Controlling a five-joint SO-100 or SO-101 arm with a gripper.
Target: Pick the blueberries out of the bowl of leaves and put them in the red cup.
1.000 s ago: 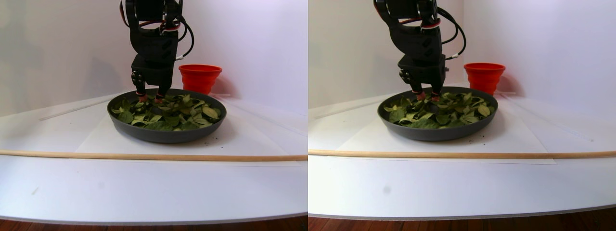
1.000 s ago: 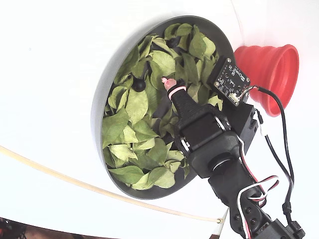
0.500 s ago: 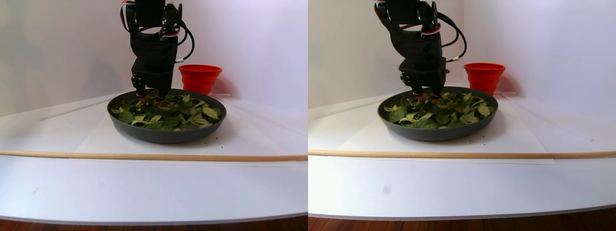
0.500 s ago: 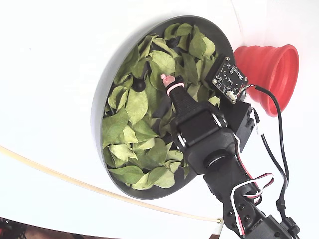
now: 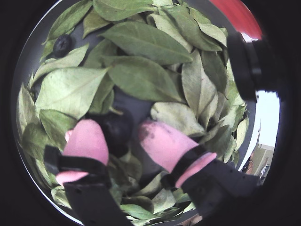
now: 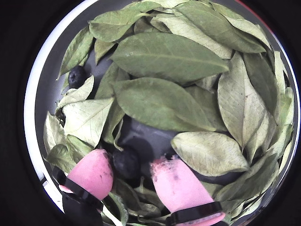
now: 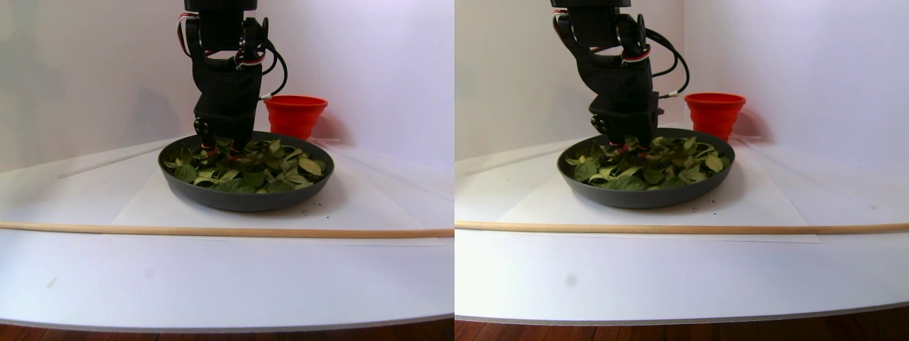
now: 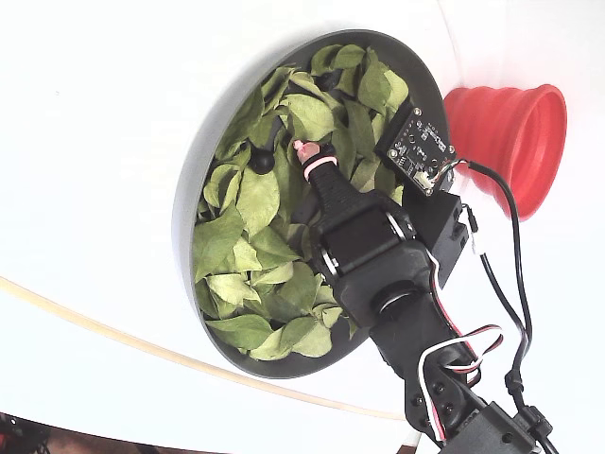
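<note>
Gripper (image 6: pixel 134 170) is lowered into the dark grey bowl (image 8: pixel 189 199), its 2 pink-padded fingertips (image 5: pixel 87 141) down among the leaves (image 6: pixel 164 56). In both wrist views the jaws stand parted, 1 pad on each side of a dark blueberry (image 6: pixel 125 162) that lies on a bare patch of the bowl floor. The left pad is right against the berry; a gap shows between the berry and the right pad, so the berry is bracketed rather than pinched.

A second blueberry (image 6: pixel 76 75) lies near the bowl's rim at upper left in a wrist view, partly tucked under a leaf edge and well apart from the fingers. In the fixed view a dark berry (image 8: pixel 262 161) shows just left of the pink tip.

The leaves are loose and overlapping, pale to mid green, and cover most of the bowl's floor.

The red cup (image 8: pixel 506 132) stands outside the bowl, just beside its rim at upper right in the fixed view, upright; in the stereo pair view it sits behind the bowl to the right of the arm (image 7: pixel 226 64). Its inside cannot be seen.

The bowl rests on a white sheet (image 7: pixel 142 202) on the white table (image 7: pixel 213 284). A thin wooden rod (image 7: pixel 106 229) lies across the table in front of the bowl, apart from it.
</note>
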